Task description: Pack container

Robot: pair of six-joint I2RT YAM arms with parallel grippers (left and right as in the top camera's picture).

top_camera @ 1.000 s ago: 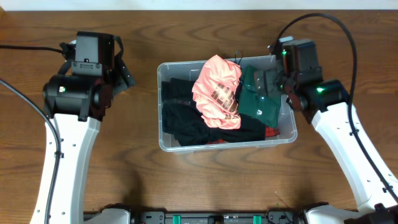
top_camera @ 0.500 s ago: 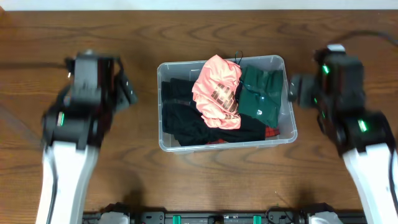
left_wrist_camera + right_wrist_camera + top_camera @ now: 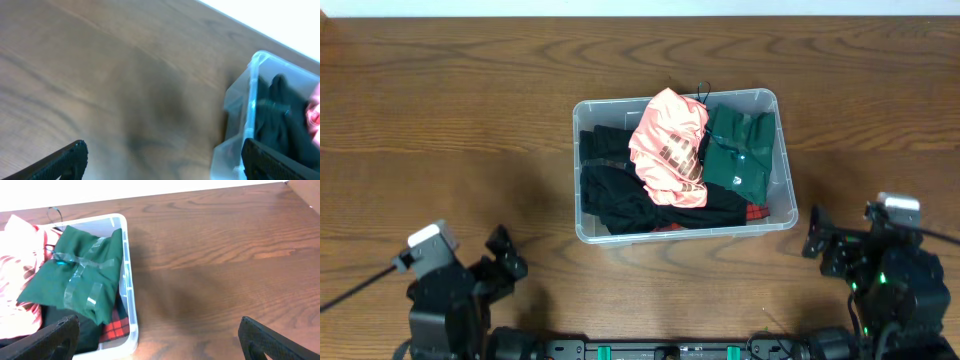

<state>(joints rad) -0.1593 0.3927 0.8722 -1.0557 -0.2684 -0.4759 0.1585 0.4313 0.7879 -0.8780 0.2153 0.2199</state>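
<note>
The clear plastic container [image 3: 786, 190] stands on the wooden table, filled with clothes: a pink garment [image 3: 668, 146], a folded green garment [image 3: 740, 150], black clothes [image 3: 615, 190] and a bit of red plaid [image 3: 755, 212]. It also shows in the left wrist view [image 3: 250, 95] and the right wrist view [image 3: 128, 280]. My left gripper [image 3: 162, 160] is open and empty over bare table, near the front left edge. My right gripper [image 3: 160, 337] is open and empty, near the front right edge beside the container's corner.
The wooden table [image 3: 450, 120] spreads around the container. The table's far edge meets a white strip [image 3: 150, 190]. Both arm bases [image 3: 445, 300] sit low at the front edge.
Both arms have pulled back from beside the container to the table's front edge. The clothes in the container have not moved.
</note>
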